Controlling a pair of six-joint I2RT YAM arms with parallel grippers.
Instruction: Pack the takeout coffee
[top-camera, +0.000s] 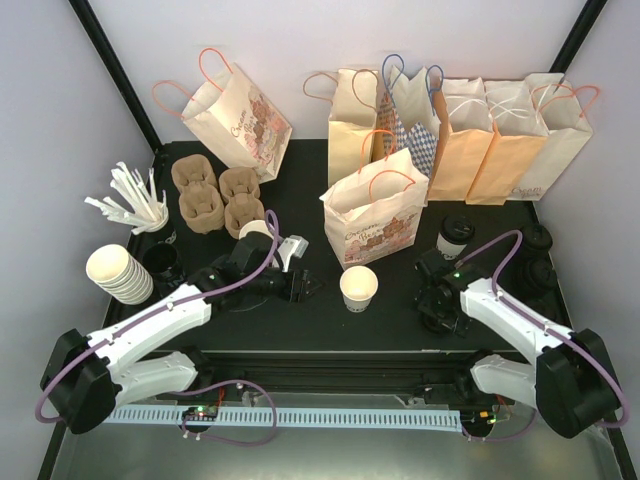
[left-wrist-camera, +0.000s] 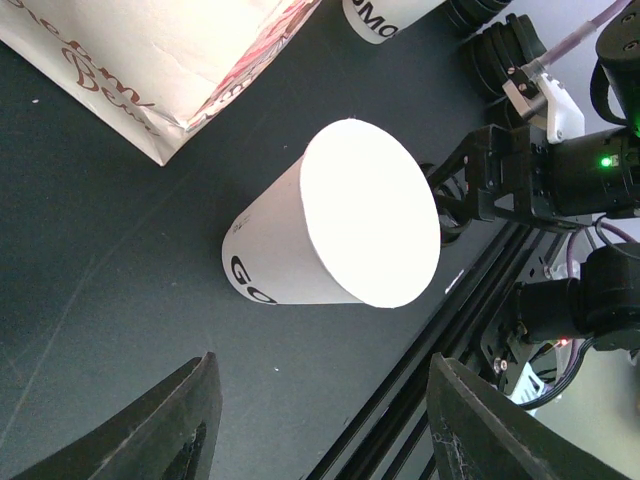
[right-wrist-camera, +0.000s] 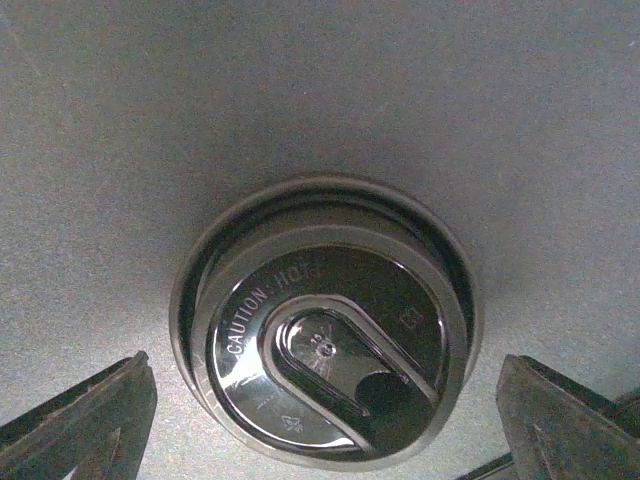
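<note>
**Landmark:** the cream printed paper bag (top-camera: 372, 215) stands forward of the row of bags.

**Arms:** Both reach in from the near edge. The left arm lies low and angled toward the bag's front-left. The right arm is bent in at the bag's front-right, with its wrist turned down at the table.

**Grippers:** The left gripper (left-wrist-camera: 320, 362) has its fingers apart and holds nothing. The right gripper (right-wrist-camera: 325, 372) has its fingers spread wide, also gripping nothing.

**Task item:** the takeout coffee (top-camera: 457, 238), a white paper cup with a round black plastic lid, stands just right of the bag, untouched.

**Other items:** a lidless white paper cup (top-camera: 358, 288) stands just in front of the bag, ahead of the left fingers. A loose black plastic lid (right-wrist-camera: 320, 320) lies flat under the right gripper.

**Assessment:** packing has not begun. The step in hand appears to be capping. The next move calls for a square descent and a close on the thin lid rim.
</note>
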